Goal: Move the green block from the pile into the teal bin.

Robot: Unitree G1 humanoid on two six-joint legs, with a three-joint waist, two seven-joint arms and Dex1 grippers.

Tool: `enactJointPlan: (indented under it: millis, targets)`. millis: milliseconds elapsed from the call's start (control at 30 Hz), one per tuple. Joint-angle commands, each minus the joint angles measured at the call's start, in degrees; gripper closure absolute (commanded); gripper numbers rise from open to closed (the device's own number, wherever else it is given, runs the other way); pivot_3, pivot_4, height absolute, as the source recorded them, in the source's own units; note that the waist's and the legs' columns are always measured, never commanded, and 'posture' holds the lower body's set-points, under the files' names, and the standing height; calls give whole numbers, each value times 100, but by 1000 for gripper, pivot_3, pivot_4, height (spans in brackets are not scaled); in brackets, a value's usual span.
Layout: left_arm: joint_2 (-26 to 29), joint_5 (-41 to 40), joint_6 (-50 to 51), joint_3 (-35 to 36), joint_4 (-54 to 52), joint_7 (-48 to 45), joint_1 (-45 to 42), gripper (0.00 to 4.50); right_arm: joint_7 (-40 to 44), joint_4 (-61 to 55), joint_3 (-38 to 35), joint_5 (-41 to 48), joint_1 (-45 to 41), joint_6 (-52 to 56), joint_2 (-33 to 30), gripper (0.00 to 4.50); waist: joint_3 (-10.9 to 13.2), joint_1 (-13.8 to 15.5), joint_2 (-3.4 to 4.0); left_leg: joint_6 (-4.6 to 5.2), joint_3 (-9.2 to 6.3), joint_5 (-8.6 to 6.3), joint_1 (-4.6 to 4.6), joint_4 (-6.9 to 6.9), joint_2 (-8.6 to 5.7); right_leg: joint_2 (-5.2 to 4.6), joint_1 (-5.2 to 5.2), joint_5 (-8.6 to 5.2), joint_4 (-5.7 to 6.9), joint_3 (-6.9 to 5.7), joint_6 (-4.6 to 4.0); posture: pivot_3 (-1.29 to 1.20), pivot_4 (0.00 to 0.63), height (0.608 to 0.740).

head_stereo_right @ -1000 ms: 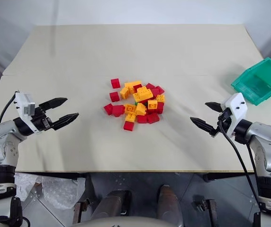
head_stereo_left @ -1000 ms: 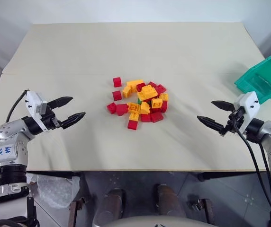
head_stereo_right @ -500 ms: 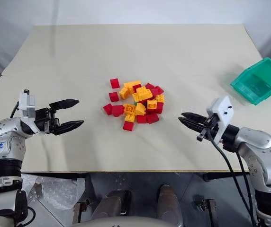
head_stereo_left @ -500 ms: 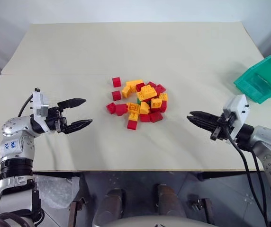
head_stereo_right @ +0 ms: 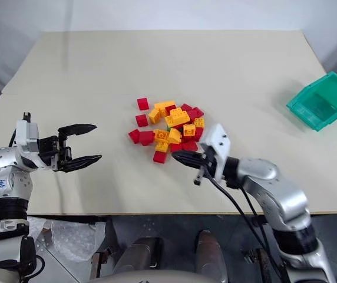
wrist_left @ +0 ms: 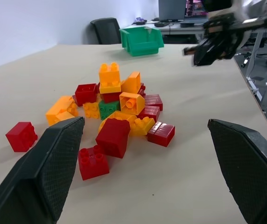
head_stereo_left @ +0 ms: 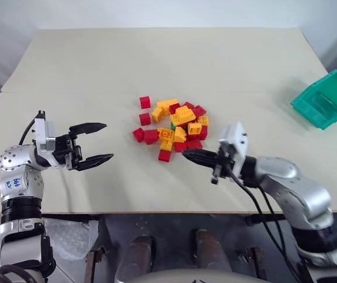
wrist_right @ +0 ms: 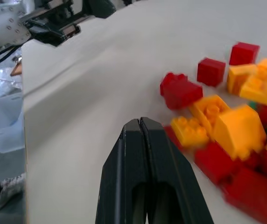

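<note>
Beige table (head_stereo_left: pixel 168 65), pile (head_stereo_left: pixel 175 127) hiding green block (wrist_left: pixel 108 108), right gripper (head_stereo_left: pixel 187 155) pressed closed, left gripper (head_stereo_left: pixel 99 142) spread wide, no legible writing.

A wide beige bench (head_stereo_left: pixel 168 65) stood against a pale, plain wall (head_stereo_left: pixel 157 12). Below its near edge lay grey floor tiles (head_stereo_left: pixel 174 227) and some crumpled clear plastic wrap (head_stereo_left: pixel 65 236). Farther off in the left wrist view stood a black office chair (wrist_left: pixel 108 30), a desk with a monitor (wrist_left: pixel 172 9).
</note>
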Motion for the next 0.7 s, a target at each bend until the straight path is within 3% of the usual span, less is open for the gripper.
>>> enactJointPlan:
  millis: [33,133,333,533,700]
  targets:
    - [12,-71,-56,98,-51,96,-13,0,-73,961,554,-616,-534,-631,612,4476,0,-19,0,-1,0,1,1,0,1,2,-2,0,3,0,0,0,150,740]
    - [9,-53,-71,96,-71,181,6,0,-1,1501,650,-858,-793,-1002,966,4476,0,-45,0,-4,2,2,-1,-2,-1,1,-12,0,38,1,0,0,150,740]
    - [-36,-3,-120,140,-308,573,224,0,-370,4156,383,-1547,-2176,-2511,1963,4476,0,-145,-2,-4,7,2,-1,3,-1,-2,-13,1,44,-2,1,0,150,740]
    - [-56,-19,-153,139,-496,707,415,0,-809,5922,-174,-1935,-2969,-3546,1952,4476,0,-164,-1,-11,6,-2,-2,-4,0,-3,-26,0,53,-5,-2,0,150,740]
    - [-74,-12,-196,126,-503,792,437,0,-1006,6548,-355,-2303,-3148,-3956,1661,4476,0,-166,-1,-11,6,-2,-2,-6,0,-3,-26,0,51,-6,-2,0,150,740]
